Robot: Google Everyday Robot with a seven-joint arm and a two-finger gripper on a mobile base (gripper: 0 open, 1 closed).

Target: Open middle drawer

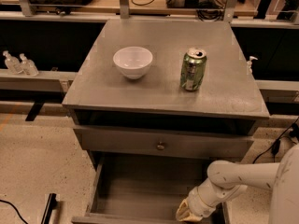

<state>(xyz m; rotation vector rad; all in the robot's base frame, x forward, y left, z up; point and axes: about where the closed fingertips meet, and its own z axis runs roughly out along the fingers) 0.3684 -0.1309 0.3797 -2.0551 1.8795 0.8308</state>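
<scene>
Below the closed upper drawer front (117, 141), the middle drawer (140, 185) stands open toward the camera, its grey floor bare. At its front right corner the end effector (188, 212) reaches down inside the drawer from the white arm (243, 176); whether it is clenched or released cannot be told. On the table (229, 94) sit a white bowl (133, 62) and a green can (193, 69), apart.

The middle drawer (140, 190) is pulled out, and the bottom edge cuts off its front and knob. The gripper (189, 212) sits low in the drawer's front right corner, its tip just above that edge. The arm (243, 176) runs off the right side.
</scene>
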